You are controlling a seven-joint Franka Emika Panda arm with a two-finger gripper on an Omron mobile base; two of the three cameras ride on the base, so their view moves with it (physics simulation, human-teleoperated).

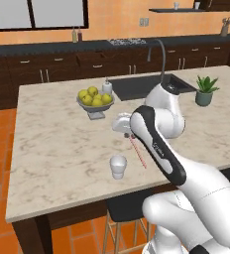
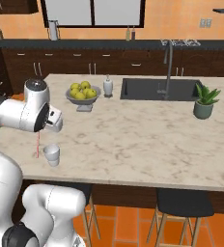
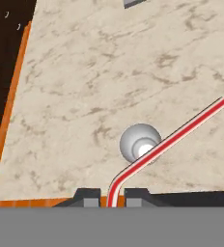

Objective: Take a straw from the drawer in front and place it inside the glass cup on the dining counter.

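My gripper (image 1: 131,135) hangs over the near part of the dining counter (image 1: 52,149), shut on the bent end of the pink-red straw (image 1: 138,152). The straw slants downward from the fingers, its free end just right of the glass cup (image 1: 118,166) and clear of it. From the right base view the straw (image 2: 37,144) hangs almost straight down, left of the cup (image 2: 51,155). Looking down from the hand, the straw (image 3: 172,140) crosses over the cup (image 3: 135,142), pinched between the fingertips (image 3: 87,197). The drawer is out of view.
A grey bowl of yellow-green fruit (image 1: 94,99) and a soap bottle (image 1: 107,87) stand behind the cup. Further right are the sink (image 1: 142,85) with its faucet (image 1: 162,59) and a potted plant (image 1: 205,91). A stool (image 1: 124,208) sits under the near edge.
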